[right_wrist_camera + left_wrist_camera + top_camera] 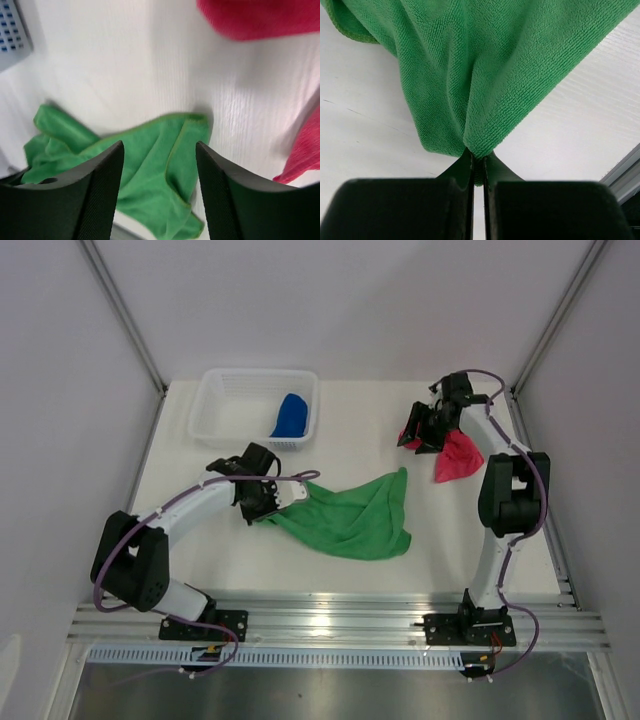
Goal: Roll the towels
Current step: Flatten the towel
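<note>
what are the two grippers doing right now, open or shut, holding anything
left gripper: shut, pinching an edge of the green towel
right gripper: open, gripping nothing; the pink-red towel is close by but not held

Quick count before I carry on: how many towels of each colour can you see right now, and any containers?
Blue towel: 1
Green towel: 1
Pink-red towel: 1
White mesh basket: 1
Total: 4 things, 3 of them towels
</note>
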`<state>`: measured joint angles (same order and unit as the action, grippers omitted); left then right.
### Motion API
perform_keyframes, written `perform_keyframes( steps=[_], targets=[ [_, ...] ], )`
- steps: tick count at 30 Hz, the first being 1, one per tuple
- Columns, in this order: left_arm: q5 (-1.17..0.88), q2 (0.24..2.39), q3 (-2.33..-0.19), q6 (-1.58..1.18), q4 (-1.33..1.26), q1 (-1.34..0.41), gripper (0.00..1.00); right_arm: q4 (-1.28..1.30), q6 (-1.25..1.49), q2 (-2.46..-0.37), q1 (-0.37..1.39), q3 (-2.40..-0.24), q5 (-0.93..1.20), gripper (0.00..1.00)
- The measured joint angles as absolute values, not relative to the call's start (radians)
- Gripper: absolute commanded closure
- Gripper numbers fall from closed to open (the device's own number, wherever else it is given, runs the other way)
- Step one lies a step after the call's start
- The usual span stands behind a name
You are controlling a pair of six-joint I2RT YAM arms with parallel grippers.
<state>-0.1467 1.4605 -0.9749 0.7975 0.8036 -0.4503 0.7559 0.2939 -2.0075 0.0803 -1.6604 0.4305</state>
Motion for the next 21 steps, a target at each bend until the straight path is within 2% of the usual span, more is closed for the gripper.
perform_keyframes(
  steps=[3,6,7,9,10,12,14,15,21],
  targets=[
    [-0.153,1.46,-0.975,0.794,0.804,-0.45,0.99,0.739,0.299,-1.979,0.099,-1.656,0.339,0.37],
    [-0.161,1.461,-0.975,0.786,0.804,-0.45,0.99,0.727,0.308,-1.816,0.126,-1.474,0.221,0.44],
    [-0.162,1.462,-0.975,0.783,0.804,-0.45,0.99,0.728,0.318,-1.735,0.141,-1.389,0.186,0.58],
    [-0.165,1.464,-0.975,0.774,0.805,-0.45,0.99,0.734,0.346,-1.548,0.176,-1.208,0.142,0.75],
    [-0.165,1.466,-0.975,0.768,0.806,-0.45,0.99,0.744,0.366,-1.464,0.194,-1.132,0.133,0.77],
    [-0.165,1.47,-0.975,0.759,0.81,-0.45,0.99,0.73,0.408,-1.346,0.233,-1.01,0.129,0.76],
    [-0.165,1.472,-0.978,0.75,0.815,-0.45,0.99,0.718,0.446,-1.281,0.266,-0.89,0.14,0.68],
    [-0.165,1.473,-0.981,0.748,0.818,-0.45,0.99,0.703,0.46,-1.28,0.279,-0.84,0.144,0.63],
    [-0.166,1.473,-1.001,0.736,0.826,-0.45,0.99,0.646,0.5,-1.364,0.332,-0.725,0.138,0.6]
  ],
)
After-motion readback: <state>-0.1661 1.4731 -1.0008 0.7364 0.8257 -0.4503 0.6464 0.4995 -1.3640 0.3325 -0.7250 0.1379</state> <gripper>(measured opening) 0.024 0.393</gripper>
